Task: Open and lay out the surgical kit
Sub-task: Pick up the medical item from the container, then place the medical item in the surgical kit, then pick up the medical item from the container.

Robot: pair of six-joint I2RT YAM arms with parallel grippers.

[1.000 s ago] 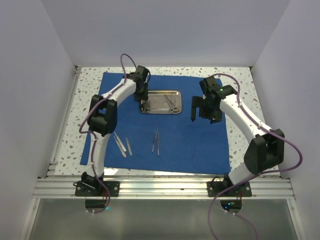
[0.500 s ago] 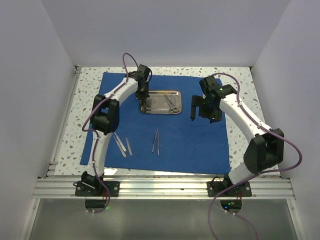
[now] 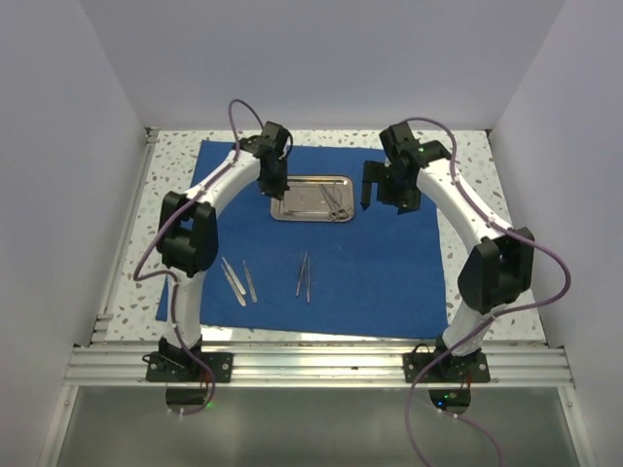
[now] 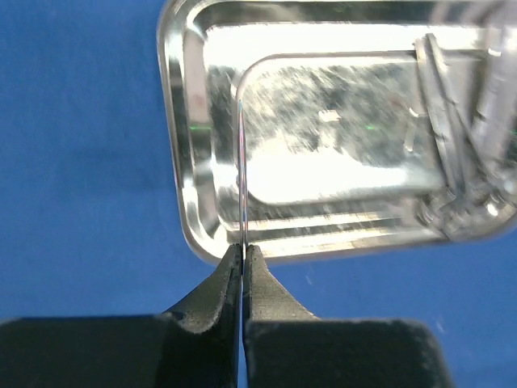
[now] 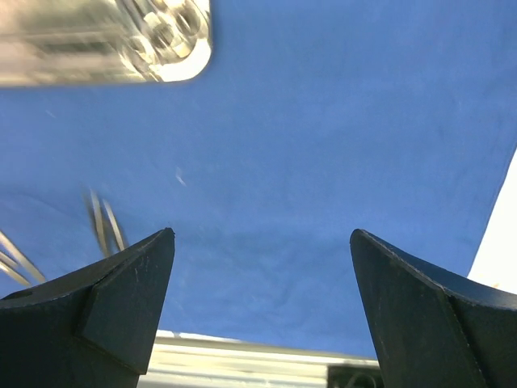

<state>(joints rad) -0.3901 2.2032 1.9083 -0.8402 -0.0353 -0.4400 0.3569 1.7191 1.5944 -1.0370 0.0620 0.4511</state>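
Note:
The royal-blue cloth (image 3: 389, 263) lies spread flat on the table. The shiny steel tray (image 3: 348, 182) sits on its far middle, with ringed instruments (image 3: 335, 202) at its right end. My left gripper (image 3: 278, 193) is at the tray's left end. In the left wrist view it (image 4: 244, 247) is shut on a thin silver instrument (image 4: 241, 162) seen edge-on over the tray (image 4: 174, 121). My right gripper (image 3: 376, 193) hangs open and empty just right of the tray. In the right wrist view it (image 5: 262, 234) is above bare cloth (image 5: 323, 121), with the tray corner (image 5: 105, 40) at the top left.
Three slim silver instruments (image 3: 238, 280) lie on the cloth at the front left, and two thin instruments (image 3: 305, 274) lie near the front middle. Speckled tabletop (image 3: 165, 185) borders the cloth. White walls close in on three sides, and an aluminium rail (image 3: 321, 365) runs along the front.
My right gripper has moved back and left, closer to the tray's right end. My left gripper has shifted slightly at the tray's left end, now shut.

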